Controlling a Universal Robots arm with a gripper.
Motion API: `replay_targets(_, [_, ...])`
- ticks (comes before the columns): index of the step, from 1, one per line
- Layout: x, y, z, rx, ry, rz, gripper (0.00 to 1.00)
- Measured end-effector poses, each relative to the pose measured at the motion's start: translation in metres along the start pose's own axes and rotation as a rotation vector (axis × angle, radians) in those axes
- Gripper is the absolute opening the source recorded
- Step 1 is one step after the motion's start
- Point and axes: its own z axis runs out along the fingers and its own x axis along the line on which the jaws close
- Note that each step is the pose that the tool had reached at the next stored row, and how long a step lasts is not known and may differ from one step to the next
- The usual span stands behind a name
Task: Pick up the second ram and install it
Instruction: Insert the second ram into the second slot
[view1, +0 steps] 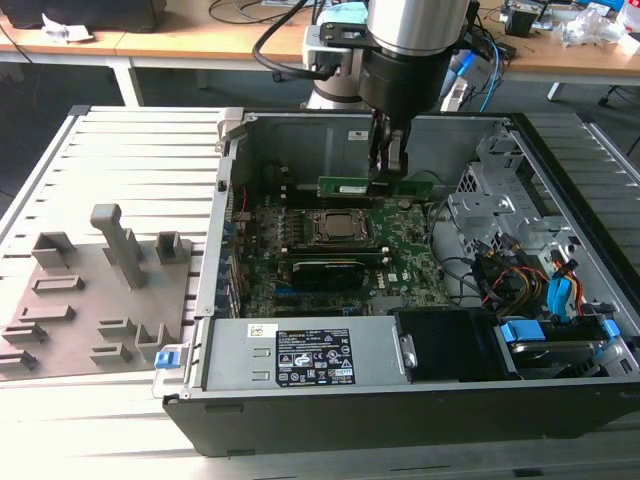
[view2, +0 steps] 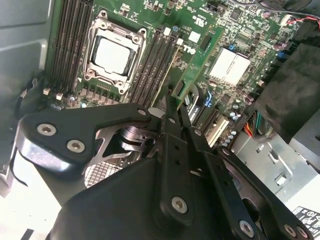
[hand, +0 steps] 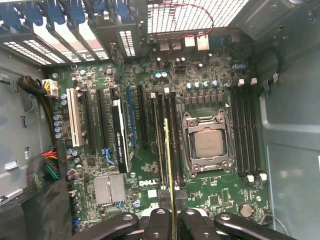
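Note:
My gripper (view1: 388, 172) hangs inside the open computer case, shut on the second ram (view1: 352, 187), a long green stick with a small white label. The stick is held level above the motherboard (view1: 405, 255), just behind the processor socket (view1: 343, 228). In the first wrist view the second ram (hand: 169, 145) shows edge-on over the memory slots beside the processor socket (hand: 207, 145), pinched in the gripper (hand: 172, 196). In the second wrist view the second ram (view2: 195, 65) runs out from the gripper (view2: 172, 107), past the processor socket (view2: 112, 55).
A long black module (view1: 325, 270) stands in a slot in front of the socket. The power supply (view1: 300, 355) and a black fan housing (view1: 450, 345) line the case front. A drive cage (view1: 500, 190) and cables (view1: 520, 270) fill the exterior view's right. A grey fixture plate (view1: 90, 290) lies outside, left.

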Motion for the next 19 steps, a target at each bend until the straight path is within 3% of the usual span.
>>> replay_targets(8, [0.0002,0.0000,0.0048,0.0000,0.0000,0.000,0.14])
replay_targets(19, [0.0008,0.0000,0.0176,0.0000,0.0000,0.000,0.14])
